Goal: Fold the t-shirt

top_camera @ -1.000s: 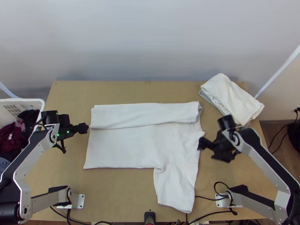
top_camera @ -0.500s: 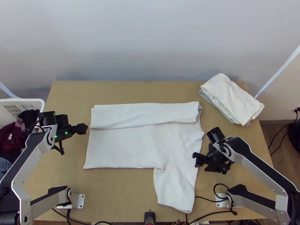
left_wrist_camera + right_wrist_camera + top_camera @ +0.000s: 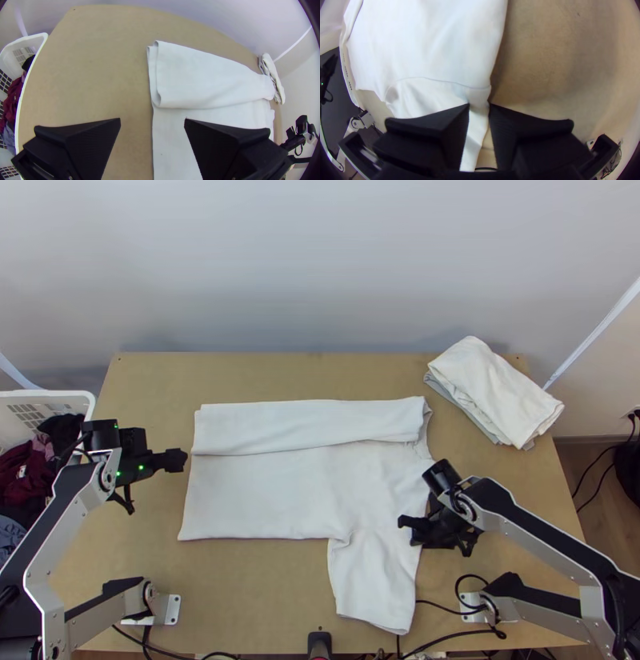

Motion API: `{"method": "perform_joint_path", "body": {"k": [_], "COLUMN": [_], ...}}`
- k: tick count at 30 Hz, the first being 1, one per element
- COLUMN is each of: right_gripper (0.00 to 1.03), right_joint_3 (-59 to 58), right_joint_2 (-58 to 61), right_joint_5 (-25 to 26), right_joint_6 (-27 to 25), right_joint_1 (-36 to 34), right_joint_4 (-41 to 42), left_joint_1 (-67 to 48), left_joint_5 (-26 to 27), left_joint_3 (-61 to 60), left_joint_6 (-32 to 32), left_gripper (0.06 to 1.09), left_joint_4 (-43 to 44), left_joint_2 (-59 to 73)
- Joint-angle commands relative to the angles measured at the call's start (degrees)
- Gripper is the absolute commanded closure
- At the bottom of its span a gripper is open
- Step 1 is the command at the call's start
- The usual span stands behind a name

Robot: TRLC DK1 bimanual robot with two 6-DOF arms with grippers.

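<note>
Top view, near edge 1st: a small black fixture (image 3: 319, 642) sits at the middle of the table's (image 3: 256, 604) near side, w/ black cables (image 3: 448, 638) running off to its R. Next up is the T-shirt's sleeve (image 3: 372, 584), lying flat & pointing back toward my side. R gripper (image 3: 405, 529) is over the shirt's R edge, by the sleeve end of the body. R wrist view has its fingers (image 3: 453, 133) parted just a bit, w/ a strip of the shirt's edge visible btwn them, close to the sleeve seam (image 3: 443, 81); can't tell if they touch the cloth, so no call on a grip.

Body of the T-shirt (image 3: 256, 496) is spread flat mid-table. L gripper (image 3: 178, 460) is just off its L edge, over bare wood. L wrist view: fingers (image 3: 83, 143) wide apart, nothing held.

Farther up, the shirt's far side is folded over once into a long band (image 3: 304, 422), L to R, w/ a bit of grey at the R end. White basket (image 3: 48, 394) stands off the L side, w/ dark & maroon clothes (image 3: 28, 476) in it. Folded white cloth (image 3: 492, 388) lies at the far R corner, grey layer under. Pale wall (image 3: 312, 268) behind it all.
</note>
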Motion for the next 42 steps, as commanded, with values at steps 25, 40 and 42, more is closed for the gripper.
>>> {"method": "perform_joint_path", "body": {"k": [25, 40, 42], "right_gripper": [1.00, 1.00, 1.00], "right_joint_3": [-2.15, -2.32, -2.85], "right_joint_2": [-0.77, -1.48, -2.00], "right_joint_5": [0.20, 0.20, 0.29], "right_joint_6": [-2.44, -2.80, -3.32], "right_joint_1": [-0.38, -0.29, -0.29], "right_joint_4": [0.91, 0.91, 0.91], "left_joint_1": [-6.99, -8.40, -8.22], "left_joint_5": [-8.10, -1.95, -0.63], "left_joint_3": [-7.16, -9.97, -10.06], "left_joint_6": [42.64, 40.18, 40.18], "left_gripper": [0.34, 1.04, 1.04], "left_joint_4": [-34.10, -26.19, -25.84], "left_joint_2": [-6.63, -6.98, -7.51]}}
